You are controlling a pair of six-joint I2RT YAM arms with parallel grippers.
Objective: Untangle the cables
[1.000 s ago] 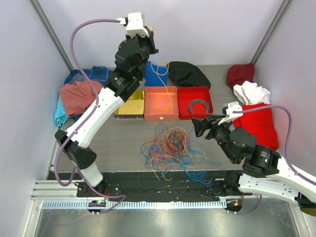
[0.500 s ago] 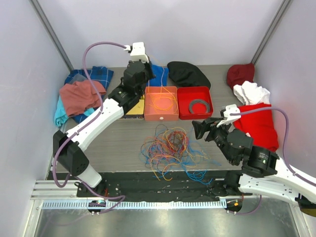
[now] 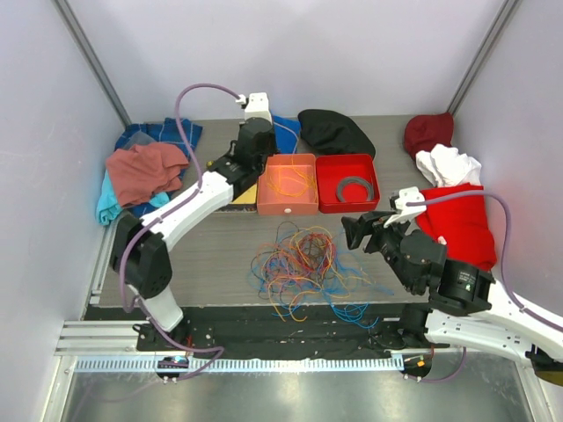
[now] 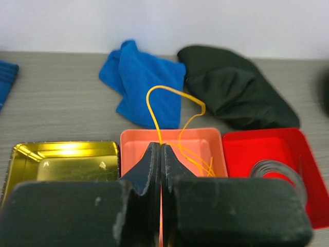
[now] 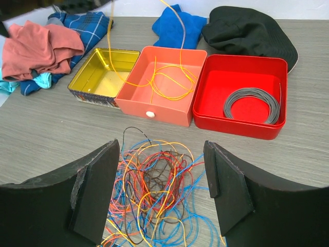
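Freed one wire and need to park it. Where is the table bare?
Bare table lies between the tangle of cables and the clothes pile at left. Crowded: the tangle itself, the orange tray, and the cloths along the back.

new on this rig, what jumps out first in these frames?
The multicoloured tangle of cables in the centre of the top view catches the eye first. Next come the left fingers, pinched shut on a single orange cable that loops up above the coral tray. The right fingers stand wide open, facing the tangle.
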